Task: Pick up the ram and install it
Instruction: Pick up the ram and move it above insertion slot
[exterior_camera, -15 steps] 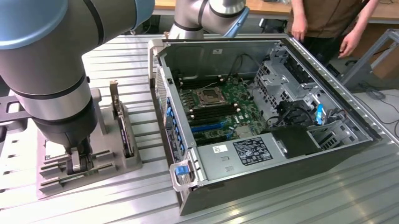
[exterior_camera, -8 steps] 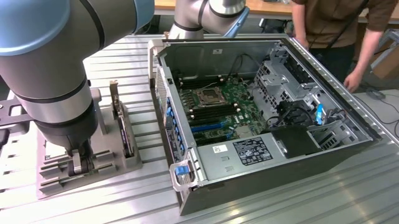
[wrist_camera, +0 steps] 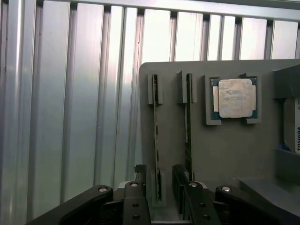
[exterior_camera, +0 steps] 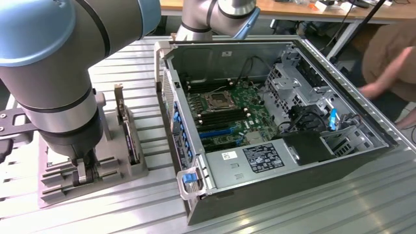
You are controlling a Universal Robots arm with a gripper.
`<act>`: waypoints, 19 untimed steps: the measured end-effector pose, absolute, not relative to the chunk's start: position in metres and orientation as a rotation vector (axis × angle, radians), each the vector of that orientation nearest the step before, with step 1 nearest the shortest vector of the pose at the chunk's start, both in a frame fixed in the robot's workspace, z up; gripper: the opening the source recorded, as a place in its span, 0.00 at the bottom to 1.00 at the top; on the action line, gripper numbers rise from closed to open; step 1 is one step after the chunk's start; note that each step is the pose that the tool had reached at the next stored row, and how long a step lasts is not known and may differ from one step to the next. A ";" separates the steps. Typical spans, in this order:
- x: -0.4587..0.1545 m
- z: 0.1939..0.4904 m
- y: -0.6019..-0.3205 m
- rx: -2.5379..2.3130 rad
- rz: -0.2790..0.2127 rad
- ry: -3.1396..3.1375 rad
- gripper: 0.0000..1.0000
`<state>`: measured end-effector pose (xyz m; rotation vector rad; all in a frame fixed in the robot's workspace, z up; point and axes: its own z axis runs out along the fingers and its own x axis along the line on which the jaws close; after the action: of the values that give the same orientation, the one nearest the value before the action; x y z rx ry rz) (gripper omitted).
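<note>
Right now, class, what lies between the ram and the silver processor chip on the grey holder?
In the wrist view, one dark board standing on edge in its own slot separates the ram from the processor chip.

Shiny ribbed metal table [wrist_camera: 61, 117]

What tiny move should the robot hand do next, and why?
Probably ease straight down a little. The open black gripper has one finger on each side of the long thin green ram stick, standing on edge in the grey holder block, but it isn't gripping it yet.
</note>
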<state>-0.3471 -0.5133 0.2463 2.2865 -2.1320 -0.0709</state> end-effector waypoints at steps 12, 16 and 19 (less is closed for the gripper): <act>-0.353 0.234 -0.514 2.315 -0.071 -2.100 0.36; -0.353 0.229 -0.516 2.327 -0.070 -2.086 0.36; -0.353 0.227 -0.517 2.332 -0.070 -2.080 0.36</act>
<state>-0.3532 -0.5166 0.2271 2.3321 -2.0804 -0.0703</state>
